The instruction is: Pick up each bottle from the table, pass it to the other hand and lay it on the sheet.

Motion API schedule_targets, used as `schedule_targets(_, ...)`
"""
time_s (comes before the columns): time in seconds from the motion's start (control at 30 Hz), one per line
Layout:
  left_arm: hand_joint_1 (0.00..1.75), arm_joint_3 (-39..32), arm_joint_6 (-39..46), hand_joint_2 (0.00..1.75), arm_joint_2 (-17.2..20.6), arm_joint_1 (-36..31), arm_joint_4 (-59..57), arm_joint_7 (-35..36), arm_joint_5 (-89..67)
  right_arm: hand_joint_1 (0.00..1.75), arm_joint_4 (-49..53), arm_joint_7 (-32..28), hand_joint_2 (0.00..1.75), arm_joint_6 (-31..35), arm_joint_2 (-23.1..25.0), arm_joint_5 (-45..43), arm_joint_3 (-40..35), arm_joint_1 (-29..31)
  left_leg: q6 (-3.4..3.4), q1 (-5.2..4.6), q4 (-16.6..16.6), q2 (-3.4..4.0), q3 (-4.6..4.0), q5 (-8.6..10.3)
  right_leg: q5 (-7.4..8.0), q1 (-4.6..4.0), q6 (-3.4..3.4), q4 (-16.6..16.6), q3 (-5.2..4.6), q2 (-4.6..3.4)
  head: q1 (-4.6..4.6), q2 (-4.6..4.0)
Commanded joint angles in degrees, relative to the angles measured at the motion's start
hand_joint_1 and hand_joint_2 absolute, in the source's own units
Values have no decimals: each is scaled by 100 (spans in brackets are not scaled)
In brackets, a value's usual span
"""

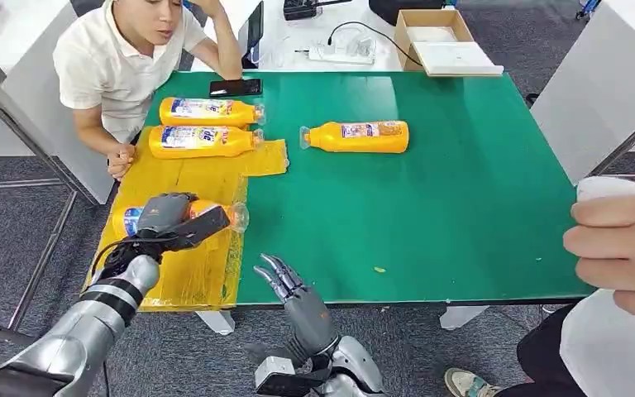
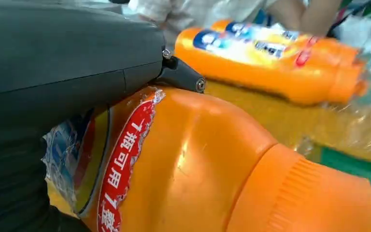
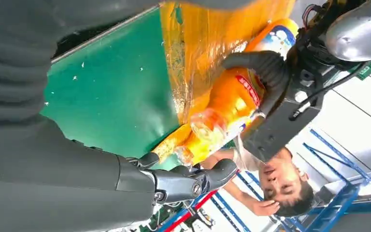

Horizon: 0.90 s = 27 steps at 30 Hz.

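A: Bottle (image 1: 207, 212) in the left robot hand (image 1: 168, 217) lies over the yellow sheet (image 1: 198, 269), at about eight o'clock on the green surface (image 1: 430, 215). The fingers wrap its labelled body, so that robot hand is gripping it.

B: And the right robot hand (image 1: 285, 281)?

A: At six o'clock by the near edge, fingers spread, holding nothing.

B: Which way does the held bottle point?

A: Its long axis runs nine to three, clear cap toward three o'clock, base toward nine. The two bottles (image 1: 205, 126) already on the sheet at eleven o'clock lie the same way; the one on bare green (image 1: 355, 136) points its cap toward nine.

B: How should the laying-down go?

A: I judge it best to keep the bottle level and parallel to the others, lower it until the body rests fully on the sheet, then loosen the fingers slowly. It is round, so it may roll; release only when it is settled, well apart from the sheet's edge.
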<state>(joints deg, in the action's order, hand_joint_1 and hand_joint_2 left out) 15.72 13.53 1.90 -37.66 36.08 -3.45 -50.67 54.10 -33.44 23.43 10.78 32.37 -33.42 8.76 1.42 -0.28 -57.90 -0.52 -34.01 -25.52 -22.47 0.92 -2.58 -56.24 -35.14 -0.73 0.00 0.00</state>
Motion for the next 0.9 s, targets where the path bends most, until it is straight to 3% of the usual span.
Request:
schedule_targets(0.03,175,249,-564,175,-68,-581,-974,-82,38,0,-405,-46,175,-40,22,-112,68,182,-9,8,2,-5,17,-5,-7,-9,10,3,22,14,0,0)
schedule_targets(0.1,175,193,-855,175,-97,-543,-891,-243,219,0,-441,-75,175,-63,29,-140,75,198,-10,8,3,-3,24,-7,-9,-10,11,4,27,12,0,0)
schedule_targets(0.13,110,197,-870,175,-120,-540,-884,-248,226,0,-444,-76,175,-64,28,-142,77,202,-9,7,2,2,18,-6,-6,-8,9,3,20,7,-2,0)
schedule_targets(0.17,129,298,-1005,175,-123,-557,-860,-271,196,0,-483,-97,175,-76,40,-175,93,218,-12,12,0,-1,28,-10,-11,-13,14,4,33,13,0,0)
schedule_targets(0.2,129,305,-1013,175,-142,-562,-855,-270,197,0,-486,-99,175,-78,40,-176,94,223,-10,8,4,-8,22,-4,-7,-9,10,6,27,16,0,0)
schedule_targets(0.23,96,336,-1051,175,-144,-571,-853,-269,191,0,-499,-107,175,-79,46,-186,98,228,-11,9,2,-11,25,-6,-9,-10,12,5,31,21,0,0)
schedule_targets(0.27,28,336,-1051,175,-144,-571,-853,-269,191,0,-499,-107,175,-79,46,-186,98,228,-10,9,2,-13,22,-5,-7,-10,11,5,29,21,2,0)
schedule_targets(0.33,21,336,-1051,175,-144,-571,-853,-269,191,0,-499,-107,175,-79,46,-186,98,228,-9,7,2,-9,21,-4,-5,-7,9,5,26,16,0,0)
schedule_targets(0.4,0,417,-1312,175,-121,-574,-879,-320,267,0,-571,-146,175,-92,69,-233,95,248,-4,2,3,-7,10,0,-2,-2,5,3,13,11,0,-2)
schedule_targets(0.9,0,517,-1708,175,-70,-533,-991,-371,608,0,-755,-263,175,-26,102,-311,69,306,-10,7,2,0,23,-6,-5,-8,10,3,27,9,0,0)
